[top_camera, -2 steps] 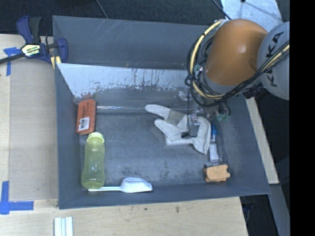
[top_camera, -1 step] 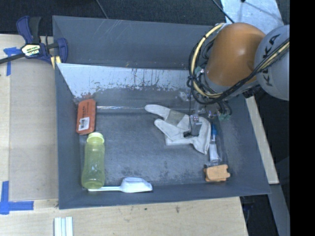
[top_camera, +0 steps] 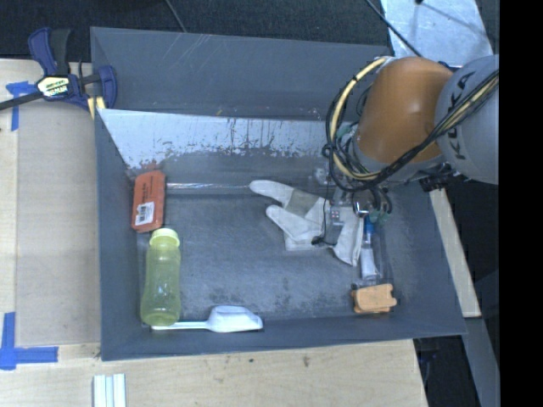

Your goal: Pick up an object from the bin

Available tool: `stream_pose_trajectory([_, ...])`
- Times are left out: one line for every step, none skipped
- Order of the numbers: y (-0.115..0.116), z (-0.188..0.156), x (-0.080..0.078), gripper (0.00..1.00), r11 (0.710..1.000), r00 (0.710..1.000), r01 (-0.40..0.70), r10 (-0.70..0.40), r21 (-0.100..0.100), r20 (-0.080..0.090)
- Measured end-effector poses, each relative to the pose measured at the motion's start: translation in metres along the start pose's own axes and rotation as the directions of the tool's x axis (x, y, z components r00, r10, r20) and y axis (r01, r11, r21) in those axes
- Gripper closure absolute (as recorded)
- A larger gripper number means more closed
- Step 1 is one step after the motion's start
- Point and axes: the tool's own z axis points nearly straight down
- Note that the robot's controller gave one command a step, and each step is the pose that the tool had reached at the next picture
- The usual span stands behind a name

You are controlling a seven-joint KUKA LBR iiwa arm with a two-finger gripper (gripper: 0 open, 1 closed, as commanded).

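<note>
At the left side of the bin [top_camera: 212, 75] an orange-brown block [top_camera: 148, 200] lies against the wall, with a yellow-green bottle [top_camera: 161, 278] just below it, lengthwise along that wall. A white scoop [top_camera: 224, 319] lies along the front wall, next to the bottle's base. Right of centre is a crumpled white and grey glove, its long axis running from the back left down toward the front right. The tool [top_camera: 338, 225] hangs from the arm [top_camera: 399, 113] at the glove's right end, low over it or touching it. Cables and the wrist crowd the view there, so I cannot tell whether the tool is spread, pressed together or pinching cloth. Most of the glove lies to the tool's left, so a grasp here would likely catch only the glove's near end. Just right of the tool a thin blue-and-white stick [top_camera: 368, 257] points toward the front wall, where a tan sponge [top_camera: 373, 298] sits apart from the glove.
</note>
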Motion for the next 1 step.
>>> stream_pose_trajectory([-0.0115, 0.0181, 0.0008, 0.0, 1.0, 1.0, -0.019, 0.019, 0.001, -0.002])
